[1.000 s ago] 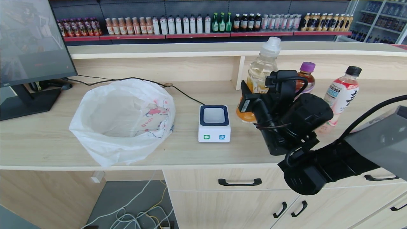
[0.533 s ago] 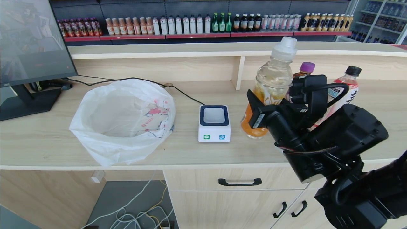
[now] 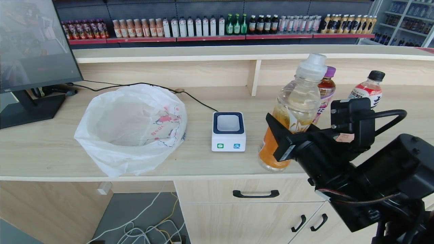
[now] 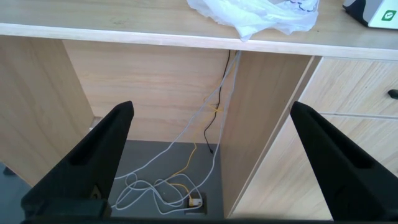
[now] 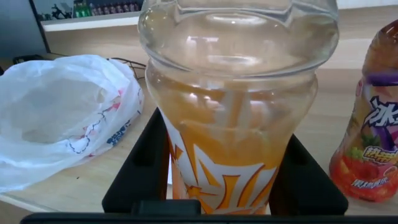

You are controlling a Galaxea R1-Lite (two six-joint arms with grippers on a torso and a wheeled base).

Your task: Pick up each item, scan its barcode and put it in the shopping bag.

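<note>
Orange bottle (image 3: 298, 101) in right claw (image 3: 294, 137) over wooden counter (image 3: 51, 149); drink shelves (image 3: 210, 38) behind.

The right claw (image 3: 291, 137) grips a white-capped bottle (image 3: 298, 101) of orange drink, top leaning right, base at the counter's (image 3: 51, 145) near edge, right of the scanner (image 3: 228, 130). Left of the scanner sits an open white bag (image 3: 132, 125). A purple-capped bottle (image 3: 327, 86) and a black-capped bottle (image 3: 369, 89) stand farther back.

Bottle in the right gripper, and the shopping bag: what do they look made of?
The bottle, held in the right gripper, looks like clear, glossy plastic: the liquid shows through its moulded, ribbed wall, and an orange printed label wraps the lower part. The shopping bag is probably thin, translucent white plastic film: it is soft and crinkled, slumped open on the counter, with red print on it.
</note>
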